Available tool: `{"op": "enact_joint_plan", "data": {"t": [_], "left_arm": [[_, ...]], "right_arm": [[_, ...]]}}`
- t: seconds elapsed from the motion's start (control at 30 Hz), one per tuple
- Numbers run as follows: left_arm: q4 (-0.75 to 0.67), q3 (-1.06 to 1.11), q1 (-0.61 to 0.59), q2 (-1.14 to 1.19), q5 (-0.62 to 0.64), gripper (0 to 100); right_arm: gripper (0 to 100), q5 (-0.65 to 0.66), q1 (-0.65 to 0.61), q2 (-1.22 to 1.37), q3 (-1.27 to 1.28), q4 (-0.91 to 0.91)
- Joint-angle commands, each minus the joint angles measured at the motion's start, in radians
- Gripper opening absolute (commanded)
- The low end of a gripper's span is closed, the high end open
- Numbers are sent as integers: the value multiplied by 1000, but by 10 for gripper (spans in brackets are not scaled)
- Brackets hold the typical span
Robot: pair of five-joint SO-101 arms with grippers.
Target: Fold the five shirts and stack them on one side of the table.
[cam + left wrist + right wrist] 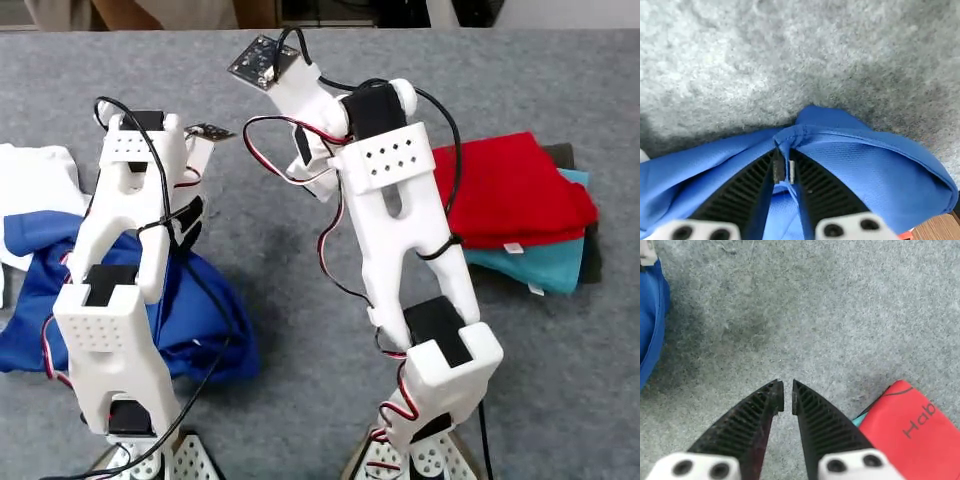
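1. I see the left gripper (784, 171) with its jaws pressed together on a raised fold of the blue shirt (870, 170). The cloth is pinched right at the fingertips.
2. From the high view, the blue shirt lies crumpled on the left side of the grey felt table (290, 335), under and around my left arm. It is not folded.
3. A white shirt (35, 175) lies just beyond the blue one at the table's left edge, and the blue cloth overlaps its near part.
4. The right gripper (788, 396) hangs over bare felt near the middle of the table. Its jaws are drawn almost together, with only a thin slit between the tips, and they grip nothing.
5. On the right side sits a stack of folded shirts. A red shirt (505, 190) is on top, and a teal shirt (530, 265) shows beneath its near edge. A dark shirt (592, 250) is at the bottom, showing along the far and right edges.
6. In the right wrist view, a corner of the red shirt lies well to the right of the right gripper's fingertips, and the blue shirt is well apart on the other side.
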Motion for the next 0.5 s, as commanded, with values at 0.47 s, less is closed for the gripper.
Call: {"op": "enact_joint_plan", "data": {"t": [0.47], "left_arm": [[31, -249, -285, -130, 313, 18]], "right_arm": [[44, 0, -16, -5, -7, -23]]}}
